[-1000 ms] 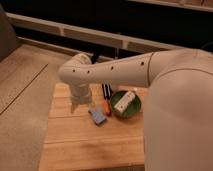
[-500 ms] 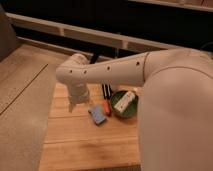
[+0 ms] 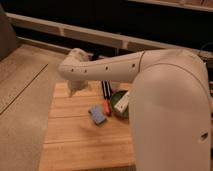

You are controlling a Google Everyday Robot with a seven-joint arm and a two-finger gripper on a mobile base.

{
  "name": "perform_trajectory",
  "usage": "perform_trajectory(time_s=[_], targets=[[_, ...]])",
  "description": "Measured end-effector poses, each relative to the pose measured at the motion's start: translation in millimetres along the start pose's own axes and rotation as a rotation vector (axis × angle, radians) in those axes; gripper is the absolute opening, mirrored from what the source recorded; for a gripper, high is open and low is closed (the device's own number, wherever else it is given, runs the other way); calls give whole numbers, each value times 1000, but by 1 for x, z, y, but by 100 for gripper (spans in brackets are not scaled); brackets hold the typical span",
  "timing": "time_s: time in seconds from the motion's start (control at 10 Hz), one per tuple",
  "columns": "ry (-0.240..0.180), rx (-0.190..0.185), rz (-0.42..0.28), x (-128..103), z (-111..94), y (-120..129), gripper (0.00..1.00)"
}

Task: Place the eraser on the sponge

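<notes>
Over the last second the end effector (image 3: 75, 89) has drifted slightly toward 9 o'clock and seems at about the same height over the tabletop (image 3: 75, 145); whether it is spread, pressed together or pinching anything, I cannot tell. The sponge (image 3: 98, 114) lies at its 4 o'clock, apart from it, top apparently bare. If the eraser, which I cannot pick out, is held, this is probably the carry, ending in a gentle set-down on the soft top.

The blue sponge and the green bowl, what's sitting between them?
In the camera view, a small orange thing lies between the sponge and the green bowl. The gripper hangs left of them, over the wooden table.
</notes>
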Motion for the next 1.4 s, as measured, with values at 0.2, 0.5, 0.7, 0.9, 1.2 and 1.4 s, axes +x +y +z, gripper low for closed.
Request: perform_trajectory(time_s=[0.2, 0.5, 0.7, 0.9, 1.2, 1.4], targets=[[0, -2, -5, -1, 0, 3, 65], [28, 75, 11, 9, 12, -18, 65], [51, 162, 7, 16, 24, -53, 65], [41, 193, 13, 16, 29, -76, 65], [-45, 156, 35, 7, 28, -111, 65], [-67, 142, 42, 7, 27, -120, 65]])
